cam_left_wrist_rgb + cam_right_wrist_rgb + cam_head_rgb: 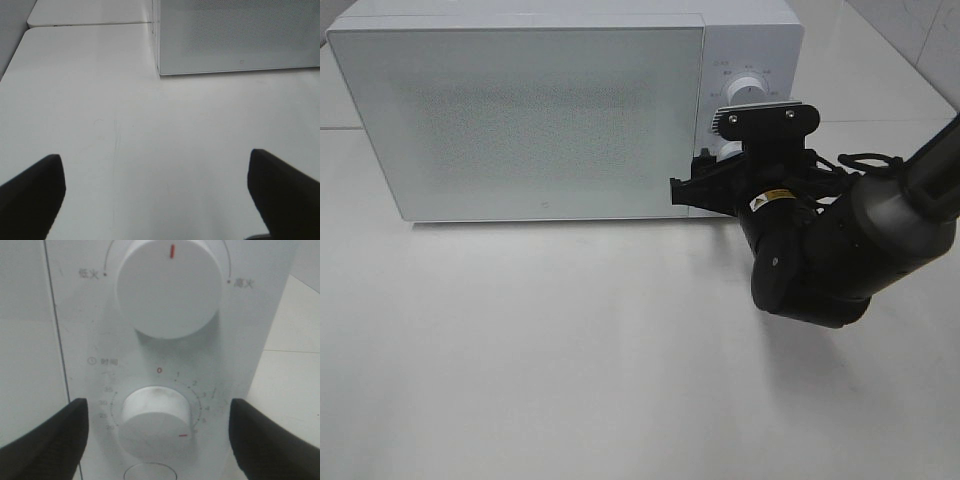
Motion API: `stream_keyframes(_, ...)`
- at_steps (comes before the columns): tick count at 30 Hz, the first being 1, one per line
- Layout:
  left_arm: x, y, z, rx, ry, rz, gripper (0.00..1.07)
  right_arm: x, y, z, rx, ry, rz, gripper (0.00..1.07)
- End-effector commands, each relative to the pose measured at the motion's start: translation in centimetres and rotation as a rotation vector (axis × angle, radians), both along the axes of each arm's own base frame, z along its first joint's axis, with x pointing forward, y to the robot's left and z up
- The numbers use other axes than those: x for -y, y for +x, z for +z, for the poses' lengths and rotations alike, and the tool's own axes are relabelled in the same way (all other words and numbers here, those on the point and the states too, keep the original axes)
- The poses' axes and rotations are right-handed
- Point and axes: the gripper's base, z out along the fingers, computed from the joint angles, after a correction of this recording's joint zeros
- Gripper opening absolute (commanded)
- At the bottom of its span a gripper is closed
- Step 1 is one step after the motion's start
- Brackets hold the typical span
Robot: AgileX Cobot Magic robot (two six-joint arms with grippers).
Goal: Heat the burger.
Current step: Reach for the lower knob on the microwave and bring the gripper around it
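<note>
Timing is the step you are handling now. The right claw [157, 440] is hovering at the control panel of the microwave [520, 110], which is sitting along the far edge of the surface [570, 380]. Its fingers are standing apart on either side of the timer knob [156, 417] without touching it. The burger is showing in no view; since the door [510, 60] is lying shut and its frosted front is hiding the inside, you are probably right to assume it is sitting in there. The knob's red dash is pointing down past the 4, well away from the 0 at the top, so the timer is looking set. If you are turning it further, be centring the claw on the knob, closing evenly on both flanks and twisting about its axis, not dragging sideways, while staying clear of the power knob [167, 287] above, whose mark is pointing straight up. The left claw [155, 195] is hanging wide apart over bare surface toward the left edge; you are best leaving it there.
</note>
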Motion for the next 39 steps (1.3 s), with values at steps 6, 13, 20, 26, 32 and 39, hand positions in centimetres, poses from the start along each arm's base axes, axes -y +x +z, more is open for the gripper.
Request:
stream_keyframes(6, 0.05, -0.25, -0.03, 0.023, -0.012, 0.002, 0.91, 0.17, 1.16, 0.0, 0.021, 0.036, -0.02, 0.75)
stream_keyframes(13, 0.05, -0.25, -0.03, 0.023, -0.012, 0.002, 0.91, 0.22, 1.18, 0.12, 0.034, 0.039, -0.025, 0.67)
stream_keyframes(20, 0.05, -0.25, -0.03, 0.023, -0.012, 0.002, 0.91, 0.2, 1.19, 0.14, 0.036, 0.037, -0.023, 0.37)
stream_keyframes(26, 0.05, -0.25, -0.03, 0.023, -0.012, 0.002, 0.91, 0.22, 1.21, 0.29, 0.052, 0.036, -0.025, 0.06)
stream_keyframes(32, 0.05, -0.25, -0.03, 0.023, -0.012, 0.002, 0.91, 0.24, 1.23, 0.41, 0.068, 0.082, -0.035, 0.01)
stream_keyframes(39, 0.05, -0.25, -0.03, 0.023, -0.012, 0.002, 0.91, -0.16, 1.25, 0.54, 0.081, 0.172, -0.005, 0.01)
